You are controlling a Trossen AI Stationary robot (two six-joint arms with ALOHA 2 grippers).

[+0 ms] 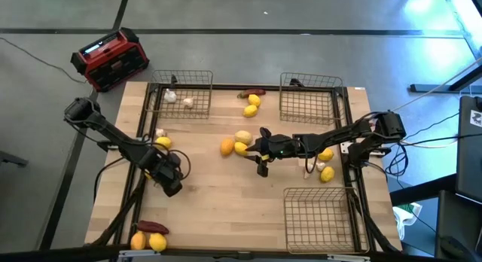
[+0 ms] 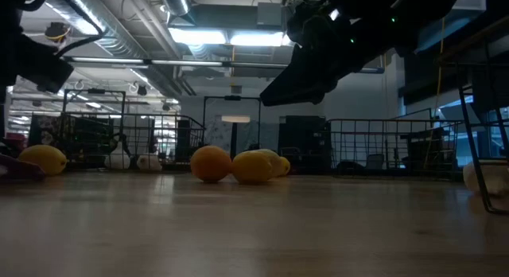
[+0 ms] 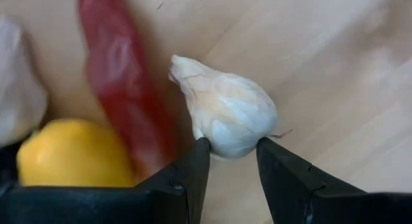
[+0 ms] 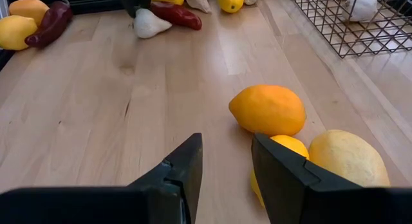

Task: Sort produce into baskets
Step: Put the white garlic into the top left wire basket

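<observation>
In the left wrist view my left gripper points down, closed on a whitish garlic bulb just above the wooden table. Beside the bulb lie a red pepper and a yellow lemon. From above, my left arm hides this bulb. My right gripper hangs open over the table's middle, slanting down, with nothing between its fingers. Just past it lie an orange fruit and two yellow ones. Three wire baskets stand far left, far right and near right. My left gripper holds the garlic bulb from above, and its fingertips stand against the bulb's two sides near its rounder end. The bulb is lifted off the table.
The far left basket holds two garlic bulbs. More fruit lies at the far middle, by the right edge and at the near left corner. A red and black box sits on the floor beyond the far left corner.
</observation>
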